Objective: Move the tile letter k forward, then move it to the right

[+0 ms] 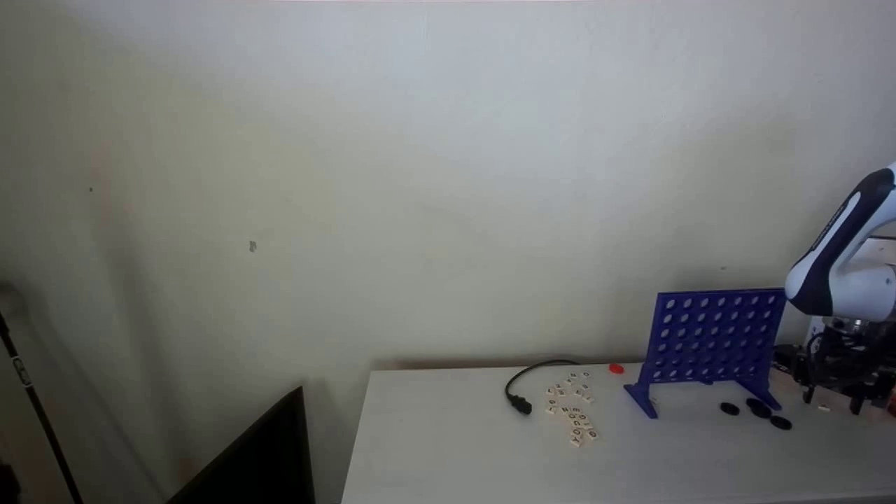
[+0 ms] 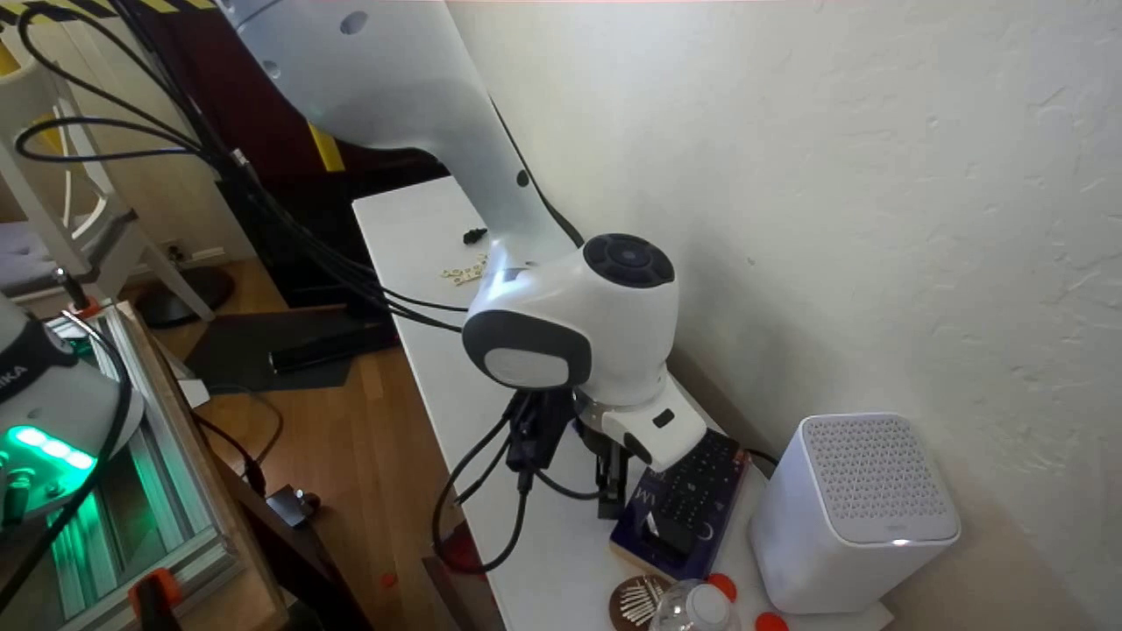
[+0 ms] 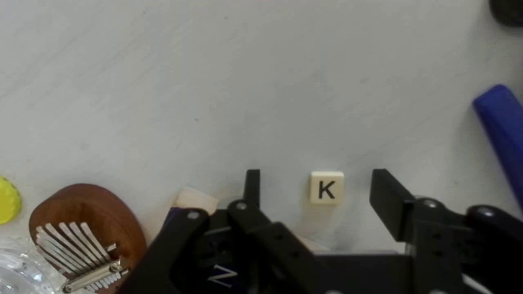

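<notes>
While wide-spread claw point(image 3: 316, 185) frames tile K point(image 3: 327, 188), clear container point(image 3: 19, 271) stands by kalimba point(image 3: 86, 234), contents unclear.

in the wrist view, the pincer point(image 3: 316, 183) covers much of a book point(image 3: 222, 276). the right edge cuts off a blue bar point(image 3: 503, 134) and a dark thing point(image 3: 508, 11) too cropped to name; the left edge trims a yellow disc point(image 3: 8, 200). in an exterior view, the k tile point(image 1: 824, 407) is a pale speck, its letter too small to read, and the right edge cuts off the arm point(image 1: 857, 290). in an exterior view, the arm hides some of the letter tiles point(image 2: 463, 274), and the bottom edge crops a clear container point(image 2: 695, 607).
</notes>
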You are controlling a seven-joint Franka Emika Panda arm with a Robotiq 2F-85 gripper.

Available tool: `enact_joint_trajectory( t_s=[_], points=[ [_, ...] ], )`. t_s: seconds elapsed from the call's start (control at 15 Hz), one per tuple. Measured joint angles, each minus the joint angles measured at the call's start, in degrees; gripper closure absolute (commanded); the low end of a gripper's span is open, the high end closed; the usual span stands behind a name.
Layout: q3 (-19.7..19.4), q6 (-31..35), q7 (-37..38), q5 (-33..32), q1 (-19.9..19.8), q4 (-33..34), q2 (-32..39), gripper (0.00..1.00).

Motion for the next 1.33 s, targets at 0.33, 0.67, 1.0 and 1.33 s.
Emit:
enact_joint_trajectory(
  t_s=[0.33,0.67,1.0,1.33],
  points=[
    [0.19,-0.19,-7.9,-1.06,-0.24,-8.55,-5.69,0.0],
    [-0.01,2.81,-17.9,-7.44,0.35,-22.8,-15.26,0.0],
    [1.37,8.31,-17.36,-11.13,7.3,-34.35,-24.65,0.0],
    [3.74,6.78,-5.92,-9.72,17.45,-42.68,-37.29,0.0]
  ],
)
